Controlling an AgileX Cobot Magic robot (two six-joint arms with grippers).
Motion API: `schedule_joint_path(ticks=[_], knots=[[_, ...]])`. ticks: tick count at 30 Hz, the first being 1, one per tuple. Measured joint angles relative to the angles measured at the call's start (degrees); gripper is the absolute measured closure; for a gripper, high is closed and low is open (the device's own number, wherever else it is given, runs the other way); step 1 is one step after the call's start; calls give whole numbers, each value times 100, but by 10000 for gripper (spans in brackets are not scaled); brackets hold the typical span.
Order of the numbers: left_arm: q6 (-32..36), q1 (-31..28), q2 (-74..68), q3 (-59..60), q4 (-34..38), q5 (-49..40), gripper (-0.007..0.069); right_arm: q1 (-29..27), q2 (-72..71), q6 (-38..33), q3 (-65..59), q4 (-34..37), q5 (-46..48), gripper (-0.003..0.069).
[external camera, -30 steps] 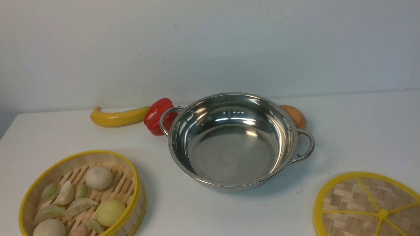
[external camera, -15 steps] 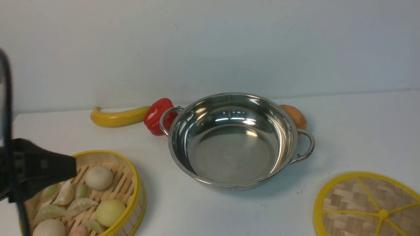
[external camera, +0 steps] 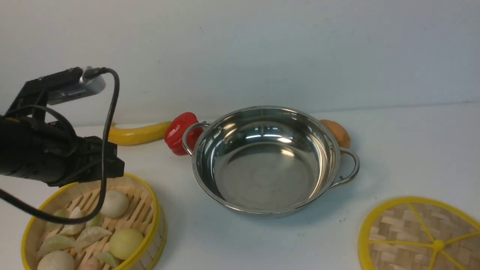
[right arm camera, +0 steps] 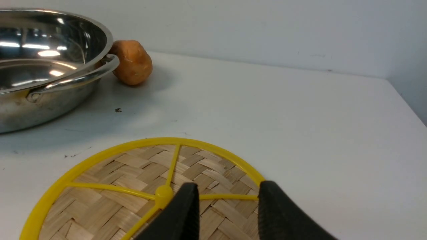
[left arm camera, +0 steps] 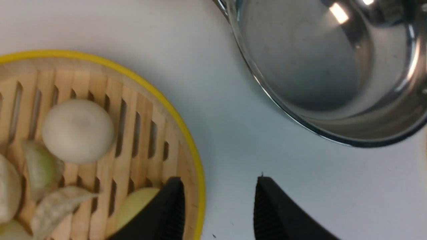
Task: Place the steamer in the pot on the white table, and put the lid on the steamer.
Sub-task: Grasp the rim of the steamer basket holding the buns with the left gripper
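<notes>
The left claw [left arm camera: 218, 208], released, hangs with its jaws astride the steamer's [left arm camera: 96, 83] pot-side rim; the pot [left arm camera: 300, 66] lies to its right.

Left arm [external camera: 52, 157] is swinging into front view from the left and descending. It is now hanging over the steamer [external camera: 160, 228], with its cable [external camera: 108, 123] trailing across.

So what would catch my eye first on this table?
The big shiny pot in the middle of the white table, empty and mirror-bright. At the near left sits the steamer, filled with buns and dumplings, with the black left arm hovering over its far edge. At the near right lies the woven lid with its yellow spokes.
</notes>
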State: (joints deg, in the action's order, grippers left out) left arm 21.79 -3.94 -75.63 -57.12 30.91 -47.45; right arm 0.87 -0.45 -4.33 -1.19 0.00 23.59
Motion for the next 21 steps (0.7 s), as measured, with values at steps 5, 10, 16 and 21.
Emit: schedule_joint_path(ticks=[5, 10, 16, 21], knots=[[77, 0, -299, 0, -193, 213, 344, 0, 0, 0, 0, 0, 0, 419], [338, 2, -469, 0, -239, 7, 344, 0, 0, 0, 0, 0, 0, 419], [776, 7, -500, -34, -294, -175, 344, 0, 0, 0, 0, 0, 0, 419], [497, 8, -500, -278, -855, -317, 344, 0, 0, 0, 0, 0, 0, 419]])
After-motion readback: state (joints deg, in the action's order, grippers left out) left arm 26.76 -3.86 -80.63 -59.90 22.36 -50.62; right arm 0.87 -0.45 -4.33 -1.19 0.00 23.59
